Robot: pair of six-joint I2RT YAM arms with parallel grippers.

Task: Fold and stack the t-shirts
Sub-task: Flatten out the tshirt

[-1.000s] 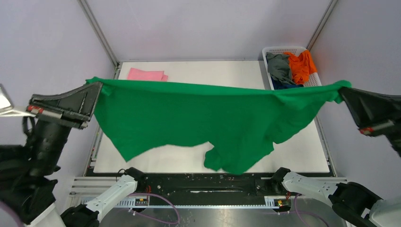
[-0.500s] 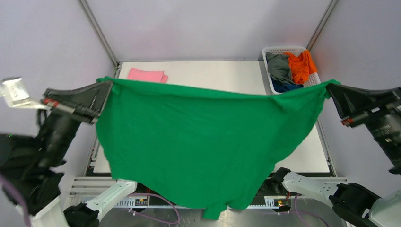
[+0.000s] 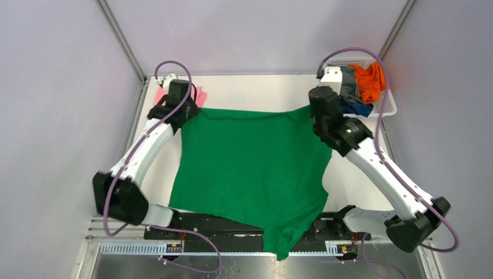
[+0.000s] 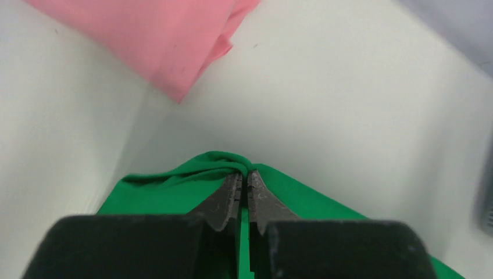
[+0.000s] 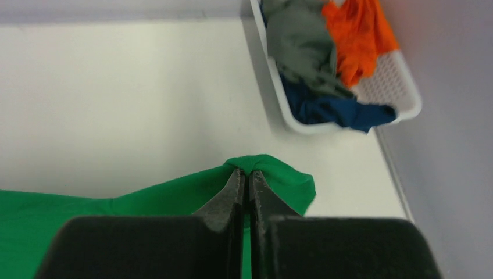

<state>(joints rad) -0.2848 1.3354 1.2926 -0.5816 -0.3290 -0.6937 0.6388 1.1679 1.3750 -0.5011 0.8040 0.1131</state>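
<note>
The bright green t-shirt (image 3: 250, 163) is held spread out above the white table, and its lower end hangs over the near edge. My left gripper (image 3: 190, 110) is shut on its far left corner (image 4: 168, 192); the cloth bunches at the fingertips of that gripper (image 4: 244, 174). My right gripper (image 3: 314, 113) is shut on the far right corner (image 5: 145, 203), pinched the same way at its own gripper tips (image 5: 245, 173). A folded pink t-shirt (image 3: 200, 94) (image 4: 157, 40) lies just beyond the left gripper. Grey (image 5: 296, 40), orange (image 5: 360, 35) and dark blue (image 5: 331, 107) t-shirts lie crumpled in the basket.
The white slatted basket (image 3: 390, 104) (image 5: 401, 93) stands at the far right corner of the table, close to the right arm. Walls and frame posts close in the back and sides. A black rail (image 3: 209, 224) runs along the near edge under the shirt's hem.
Both arms have swung from high at the sides down and forward to the far half of the table. The green shirt, hanging stretched in the air before, is now being lowered to the table.
</note>
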